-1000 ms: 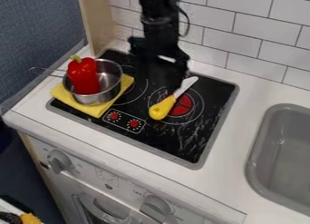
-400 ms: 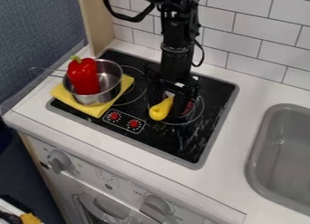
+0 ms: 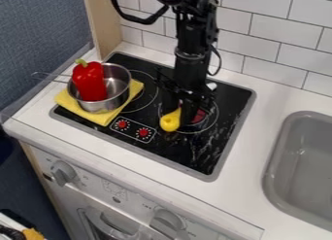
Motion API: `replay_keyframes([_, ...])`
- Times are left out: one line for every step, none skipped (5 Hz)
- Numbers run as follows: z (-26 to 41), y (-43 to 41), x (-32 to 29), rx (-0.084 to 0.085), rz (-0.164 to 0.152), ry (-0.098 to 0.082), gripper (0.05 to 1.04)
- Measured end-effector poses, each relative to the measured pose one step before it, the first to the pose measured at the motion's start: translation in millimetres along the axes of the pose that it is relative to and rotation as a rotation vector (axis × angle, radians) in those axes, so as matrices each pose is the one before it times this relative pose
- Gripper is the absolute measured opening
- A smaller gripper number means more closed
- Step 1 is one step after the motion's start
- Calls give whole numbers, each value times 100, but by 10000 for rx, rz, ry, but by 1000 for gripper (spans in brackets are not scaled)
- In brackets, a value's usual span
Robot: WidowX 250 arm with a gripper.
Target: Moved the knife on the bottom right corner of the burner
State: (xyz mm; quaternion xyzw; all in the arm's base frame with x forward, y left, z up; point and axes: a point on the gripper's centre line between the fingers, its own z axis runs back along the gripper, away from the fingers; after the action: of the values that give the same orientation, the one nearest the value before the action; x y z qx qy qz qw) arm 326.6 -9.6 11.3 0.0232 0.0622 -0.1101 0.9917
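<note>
Over the right-hand burner [image 3: 210,118], my gripper [image 3: 179,110] hangs low, right at the knife. The knife's yellow handle [image 3: 171,121] pokes out below and left of the gripper, toward the front of the stove. A pale bit of the blade [image 3: 212,86] shows at the gripper's upper right; the middle of the knife is hidden behind the gripper. The burner's red centre is partly covered. Whether the gripper holds the knife is unclear.
On the left of the black stove [image 3: 201,151], a metal pot [image 3: 117,86] with a red pepper [image 3: 90,82] inside rests on a yellow cloth [image 3: 100,117]. Two red knobs are at the stove's front. A grey sink [image 3: 279,161] lies right, a tiled wall behind.
The arm has come down and right from the back of the stove onto the knife, covering its middle. The handle's visible end has barely shifted.
</note>
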Motion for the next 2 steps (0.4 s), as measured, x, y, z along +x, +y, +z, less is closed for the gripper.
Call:
replay_keyframes([3656,-830,-15,334,-45,-955,419])
replay_keyframes([2150,-2842,-483,-28,-46,-578,419])
